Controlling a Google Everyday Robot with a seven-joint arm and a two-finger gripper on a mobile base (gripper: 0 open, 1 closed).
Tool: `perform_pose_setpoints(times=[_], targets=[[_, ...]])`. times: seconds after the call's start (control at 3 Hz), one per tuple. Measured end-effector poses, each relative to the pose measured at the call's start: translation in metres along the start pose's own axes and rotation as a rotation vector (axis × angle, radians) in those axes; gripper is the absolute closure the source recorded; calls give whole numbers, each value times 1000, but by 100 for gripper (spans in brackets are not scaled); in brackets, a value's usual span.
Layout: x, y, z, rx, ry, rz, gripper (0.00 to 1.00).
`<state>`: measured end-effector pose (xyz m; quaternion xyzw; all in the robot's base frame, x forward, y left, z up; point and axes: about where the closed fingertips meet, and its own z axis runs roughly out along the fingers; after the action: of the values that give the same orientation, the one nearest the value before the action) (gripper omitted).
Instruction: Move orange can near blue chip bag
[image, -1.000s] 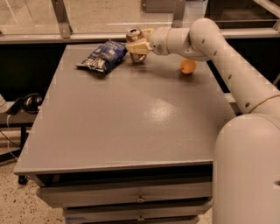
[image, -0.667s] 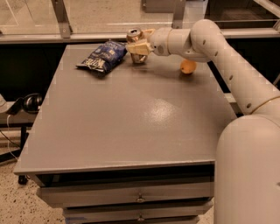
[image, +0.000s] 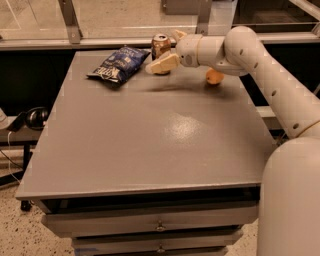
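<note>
The orange can (image: 160, 45) stands upright at the far edge of the grey table (image: 165, 135), just right of the blue chip bag (image: 119, 63), which lies flat with white lettering up. My gripper (image: 170, 49) is right beside the can on its right. Its fingers are spread open, one pale finger (image: 162, 64) in front of the can's base and the other (image: 179, 34) behind and to the right. The can appears free of the fingers. My arm reaches in from the right.
A small round orange fruit (image: 214, 76) lies on the table under my forearm, right of the can. A glass railing runs behind the table. Black headphones (image: 30, 118) lie on a low surface at the left. Drawers (image: 159, 227) sit below the table's front edge.
The gripper has opened off the can and drawn back slightly to the right. The can now stands alone next to the chip bag.
</note>
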<state>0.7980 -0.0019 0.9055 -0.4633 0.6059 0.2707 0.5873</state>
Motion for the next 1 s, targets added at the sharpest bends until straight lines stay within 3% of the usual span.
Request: perform_pose_setpoints(times=[0.33,1.0], targets=[[0,7,-40,31,1,3,0],[19,29,-182,71,-30,-39,0]])
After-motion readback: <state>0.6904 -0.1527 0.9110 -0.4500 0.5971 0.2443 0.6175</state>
